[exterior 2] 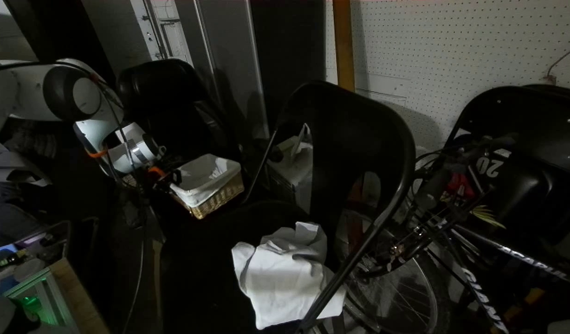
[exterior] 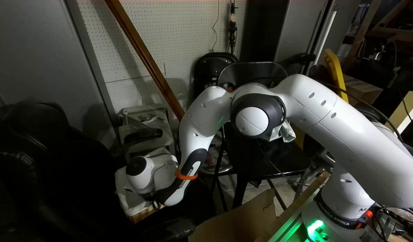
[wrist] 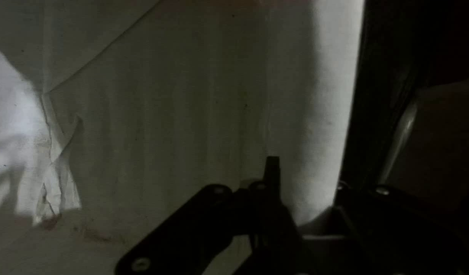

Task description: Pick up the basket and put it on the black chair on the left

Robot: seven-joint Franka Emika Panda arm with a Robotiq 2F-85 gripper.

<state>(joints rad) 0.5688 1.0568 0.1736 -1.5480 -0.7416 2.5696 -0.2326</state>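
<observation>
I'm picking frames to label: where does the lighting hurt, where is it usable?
In an exterior view, the green light glares and the padded chair sinks into black; in an exterior view, the white cloth reads clearly amid shadow; in the wrist view, the gripper is nearly a silhouette, the basket liner shaded with bright patches.

It is rather dark. A wooden beam (exterior: pixel 144 53) slants across the white perforated wall (exterior: pixel 183 33). A grey cabinet (exterior: pixel 299 30) stands nearby.

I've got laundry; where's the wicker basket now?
In an exterior view, the basket is left of centre, in front of the padded chair's backrest, with the gripper at its left rim and a black folding chair to its right.
</observation>
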